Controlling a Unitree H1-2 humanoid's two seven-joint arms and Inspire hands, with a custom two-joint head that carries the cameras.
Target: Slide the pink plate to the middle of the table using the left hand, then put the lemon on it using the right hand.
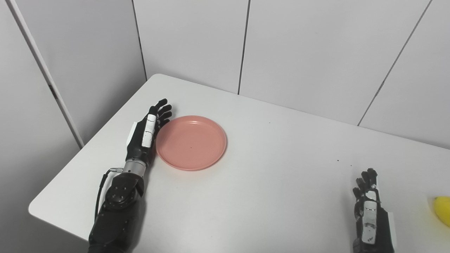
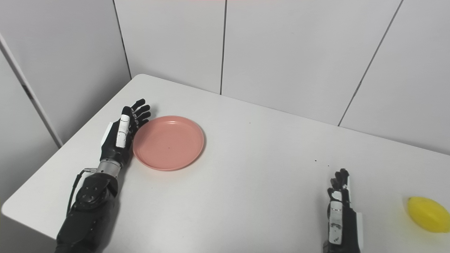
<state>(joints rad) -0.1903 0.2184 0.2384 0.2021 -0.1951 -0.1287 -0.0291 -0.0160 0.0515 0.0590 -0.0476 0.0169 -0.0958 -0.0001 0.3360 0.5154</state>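
Left hand [image 1: 147, 131] set edge-on vs left rim of pink plate [image 1: 191, 142], fingers released, nothing gripped. Plate sits left of counter [image 1: 281, 182] centre; judged light, stiff, low-friction, so best pushed at rim, not pinched. Right hand [image 2: 339, 214] parked, fingers loosely extended, empty. Lemon [image 2: 427, 214] far right: judged smooth, rolls easily, to be wrapped around its middle.

Left hand [image 1: 147, 131]: black segmented fingers, glossy black shell on the back, one long white strip down the thumb side with faint dark marks, and a white edge plate on its outer side. Wrist is a short ribbed silver metal collar. Forearm is black and rounded, carrying a round disc with a ring of small screws. A thin black cable loops out from the wrist.

Right hand [image 2: 339, 214]: same black fingers, white scuffed strip, white side plate.
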